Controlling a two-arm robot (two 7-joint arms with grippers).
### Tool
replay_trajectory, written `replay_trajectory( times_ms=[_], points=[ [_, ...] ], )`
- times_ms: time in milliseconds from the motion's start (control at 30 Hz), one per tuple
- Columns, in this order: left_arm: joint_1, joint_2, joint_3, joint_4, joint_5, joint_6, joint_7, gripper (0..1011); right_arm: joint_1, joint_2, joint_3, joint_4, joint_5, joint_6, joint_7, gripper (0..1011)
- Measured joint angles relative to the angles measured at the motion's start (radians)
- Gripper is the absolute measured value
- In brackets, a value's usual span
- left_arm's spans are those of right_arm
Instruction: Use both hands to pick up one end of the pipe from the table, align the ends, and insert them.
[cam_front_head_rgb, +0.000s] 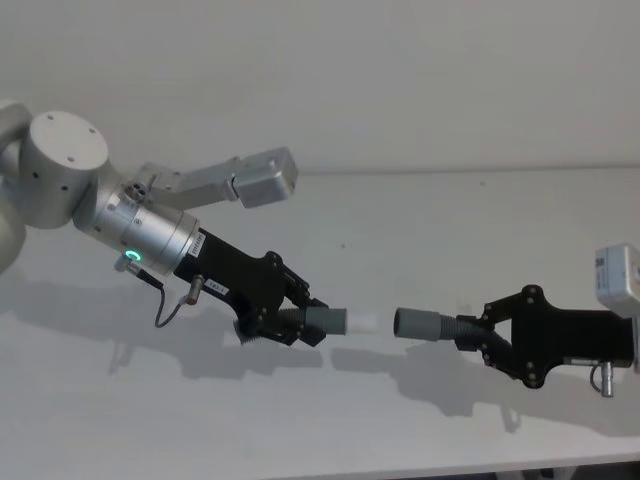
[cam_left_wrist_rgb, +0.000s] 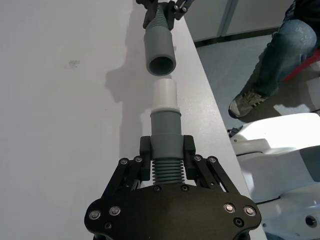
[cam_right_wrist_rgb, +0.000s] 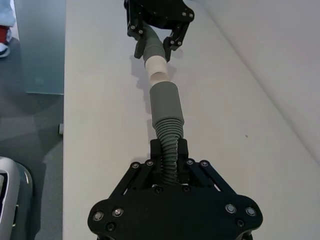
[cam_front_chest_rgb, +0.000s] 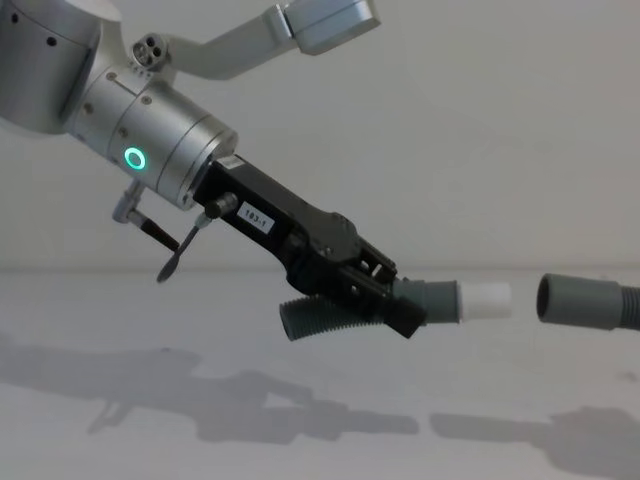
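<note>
Nearest the robot, the white table (cam_front_head_rgb: 330, 440) runs bare along its front edge, crossed only by shadows.

A little farther out, both pipe pieces hang in the air above the table, held end to end. The left gripper (cam_front_head_rgb: 285, 325) reaches in from the left on a silver arm with a green ring light (cam_front_head_rgb: 133, 260). Its fingers (cam_left_wrist_rgb: 145, 148) are closed on the rear of the left pipe piece's smooth grey cuff, just ahead of the ribbed section, so the white plug tip (cam_front_head_rgb: 362, 322) sticks out free towards the other piece.

The right gripper (cam_front_head_rgb: 478, 332) comes in from the right at about the same height. Its fingers (cam_right_wrist_rgb: 156, 148) clamp the ribbed hose of the right pipe piece (cam_front_head_rgb: 435, 326), leaving the wider open cuff (cam_front_head_rgb: 413, 323) clear and facing the plug.

A small gap separates the plug from the cuff mouth; they are not touching. In the left wrist view, plug and opening sit nearly on one line, which suggests the alignment step is almost done and the push together is not yet made. Gripping behind the plug and the right cuff seems to keep both mating ends unobstructed.

Beyond the grippers, the table continues to a pale wall (cam_front_head_rgb: 400, 80).
</note>
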Motion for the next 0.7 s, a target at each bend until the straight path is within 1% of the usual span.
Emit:
replay_trajectory(
  times_ms=[700],
  points=[
    [-0.001, 0.001, 0.007, -0.015, -0.007, 0.013, 0.016, 336, 0.009, -0.003, -0.004, 0.014, -0.002, -0.004, 0.005, 155]
  ],
)
